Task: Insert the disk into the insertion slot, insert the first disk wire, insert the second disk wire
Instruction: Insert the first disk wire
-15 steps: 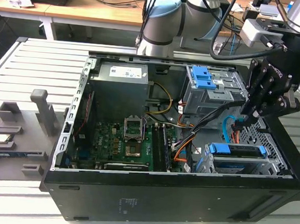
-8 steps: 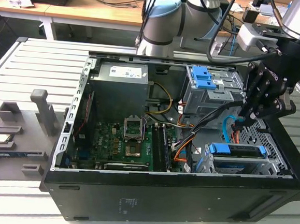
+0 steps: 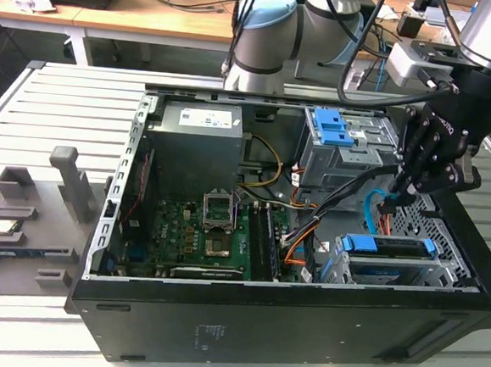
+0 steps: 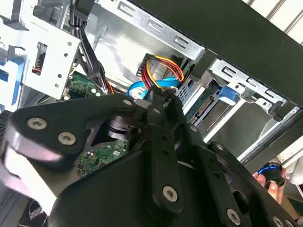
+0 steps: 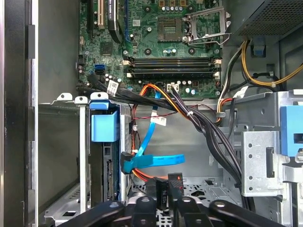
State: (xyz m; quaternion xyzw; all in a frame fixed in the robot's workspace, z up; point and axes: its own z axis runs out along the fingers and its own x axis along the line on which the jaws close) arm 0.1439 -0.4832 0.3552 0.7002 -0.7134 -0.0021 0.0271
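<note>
The small black plug of the red-and-orange first disk wire [image 5: 175, 180] is clamped in the gripper's [image 5: 169, 191] jaws, beside the blue-framed disk [image 5: 105, 126].

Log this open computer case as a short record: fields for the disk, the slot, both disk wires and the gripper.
disk: seated in the insertion slot, blue caddy showing
insertion slot: grey perforated cage, occupied
first disk wire: red and orange strands run to the gripper; plug appears pinched there
second disk wire: light blue, curved beside the disk; whether plugged in, cannot tell
gripper: inside the case, near the disk
</note>
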